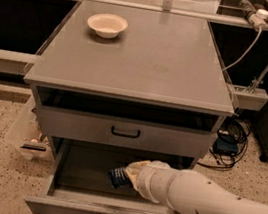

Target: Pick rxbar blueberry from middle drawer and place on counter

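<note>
The middle drawer (80, 174) is pulled open at the bottom of the grey cabinet. My white arm reaches into it from the right. My gripper (130, 175) is inside the drawer, shut on the rxbar blueberry (118, 177), a small dark navy bar with pale lettering. The bar sticks out to the left of the gripper, tilted, above the drawer floor. The counter (151, 61) is the flat grey cabinet top above.
A cream bowl (107, 25) sits at the counter's back left. A closed grey drawer front (169, 140) with a black handle is just above the open drawer. A clear plastic bin (22, 134) stands left of the cabinet, and cables (227, 141) lie to the right.
</note>
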`<state>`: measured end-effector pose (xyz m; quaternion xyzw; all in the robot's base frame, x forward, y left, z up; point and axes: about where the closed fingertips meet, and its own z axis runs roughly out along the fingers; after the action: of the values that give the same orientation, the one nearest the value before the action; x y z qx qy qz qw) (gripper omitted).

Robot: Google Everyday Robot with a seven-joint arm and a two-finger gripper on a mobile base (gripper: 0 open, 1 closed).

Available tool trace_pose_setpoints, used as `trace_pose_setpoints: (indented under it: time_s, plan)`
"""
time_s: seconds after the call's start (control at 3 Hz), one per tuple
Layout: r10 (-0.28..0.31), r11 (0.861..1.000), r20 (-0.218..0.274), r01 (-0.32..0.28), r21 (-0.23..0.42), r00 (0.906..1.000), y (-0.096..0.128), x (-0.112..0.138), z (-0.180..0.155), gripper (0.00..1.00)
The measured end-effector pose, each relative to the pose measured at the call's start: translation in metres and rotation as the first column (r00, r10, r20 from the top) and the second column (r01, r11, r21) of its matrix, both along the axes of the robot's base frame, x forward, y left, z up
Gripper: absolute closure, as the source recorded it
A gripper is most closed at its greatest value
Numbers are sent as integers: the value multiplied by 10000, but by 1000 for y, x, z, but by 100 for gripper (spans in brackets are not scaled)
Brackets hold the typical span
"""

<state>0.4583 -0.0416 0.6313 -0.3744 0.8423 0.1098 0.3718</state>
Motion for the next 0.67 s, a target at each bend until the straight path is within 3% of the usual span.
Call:
trace_pose_setpoints:
  time_s: [0.33, 0.67]
  plan:
    - [1981, 9793, 1066, -2013, 197, 9744, 46, 7, 62, 100]
    - [2477, 9535, 1985, -2749, 1234, 9483, 66, 9, 149, 100]
